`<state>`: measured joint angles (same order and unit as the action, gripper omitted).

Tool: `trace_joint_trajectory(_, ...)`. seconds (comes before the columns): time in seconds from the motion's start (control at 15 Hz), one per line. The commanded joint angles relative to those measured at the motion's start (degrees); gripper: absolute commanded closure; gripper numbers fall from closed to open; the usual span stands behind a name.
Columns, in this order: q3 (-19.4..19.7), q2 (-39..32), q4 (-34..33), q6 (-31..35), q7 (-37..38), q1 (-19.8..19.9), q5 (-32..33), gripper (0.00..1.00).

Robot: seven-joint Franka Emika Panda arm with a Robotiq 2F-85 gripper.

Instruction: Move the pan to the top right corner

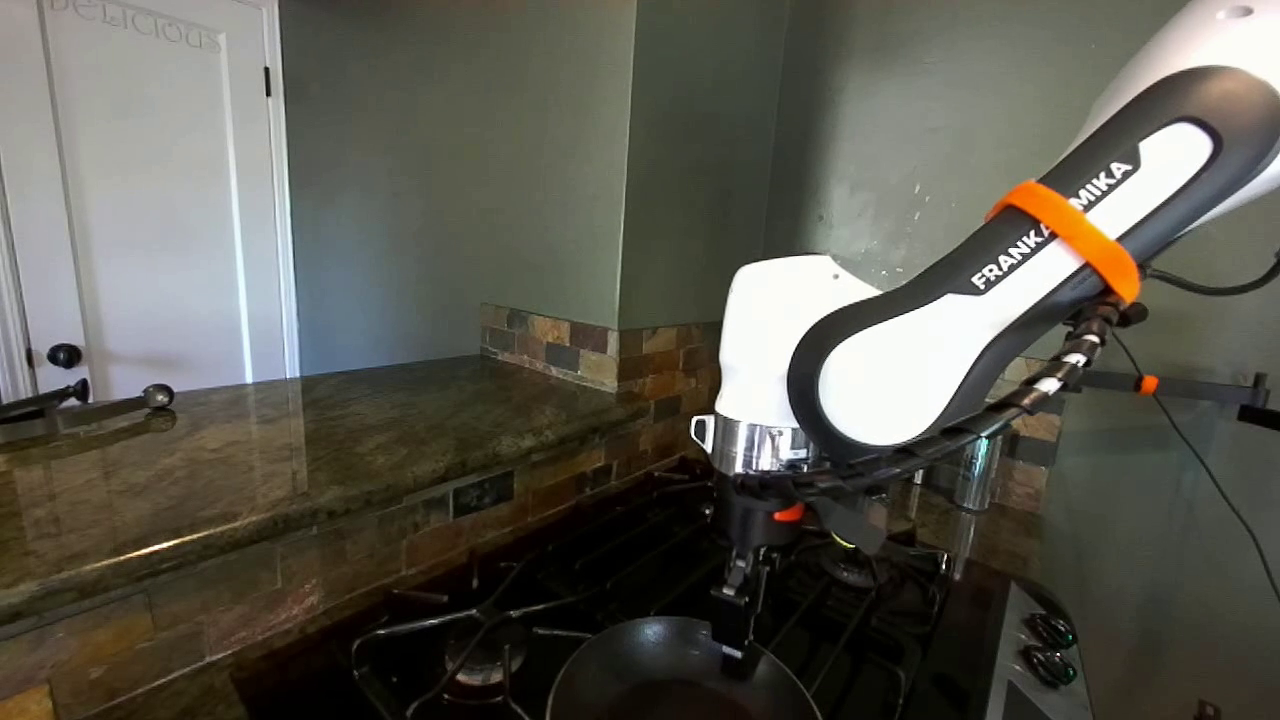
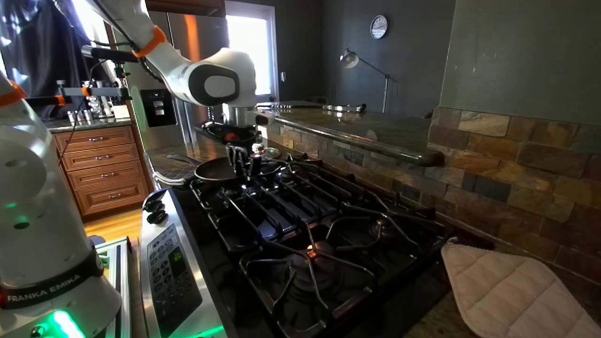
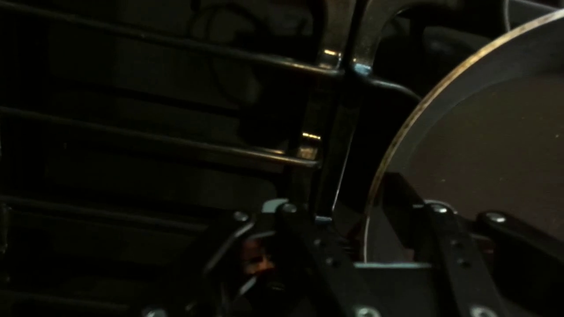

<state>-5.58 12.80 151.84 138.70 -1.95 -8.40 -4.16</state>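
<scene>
The pan (image 1: 650, 665), round, dark and shallow, sits on the stove grates, cut off at the bottom of an exterior view. In another exterior view the pan (image 2: 213, 170) is at the stove's far end, its handle (image 2: 183, 158) pointing left. My gripper (image 2: 247, 170) points down at the pan's rim; it also shows in an exterior view (image 1: 742, 640). In the wrist view the pan (image 3: 498, 145) is at the right, its rim running between the fingers of the gripper (image 3: 363, 202). The right finger is over the pan's inside, with a gap to the rim. The left finger is hard to see in the dark.
The black stove grates (image 2: 305, 225) extend from the pan toward the near burners. The control panel (image 2: 173, 272) runs along the stove's front. A raised stone counter (image 1: 300, 450) and tiled wall border the back. A quilted pad (image 2: 512, 286) and steel canister (image 1: 975, 470) are beside the stove.
</scene>
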Motion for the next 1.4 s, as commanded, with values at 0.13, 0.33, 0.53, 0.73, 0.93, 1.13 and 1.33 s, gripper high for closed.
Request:
trace_joint_trajectory(0.13, 0.0, -1.3, -0.1, 2.3, 0.0, 0.2, -1.0, 0.95)
trace_joint_trajectory(0.33, 0.0, -1.5, -0.7, 2.5, 0.3, 0.3, -1.2, 0.96)
trace_joint_trajectory(0.53, 0.0, -1.8, -1.5, 2.3, 0.8, 0.3, -1.8, 0.96)
trace_joint_trajectory(0.73, 0.1, -3.0, -2.4, 1.9, 1.7, 0.5, -2.7, 0.96)
trace_joint_trajectory(0.93, 0.1, -4.5, -3.5, 1.4, 2.9, 0.9, -3.2, 0.96)
trace_joint_trajectory(1.13, 0.0, -5.5, -4.4, 1.5, 4.3, 1.2, -4.0, 0.96)
trace_joint_trajectory(1.33, 0.0, -6.9, -6.0, 1.1, 6.6, 1.6, -4.2, 0.96)
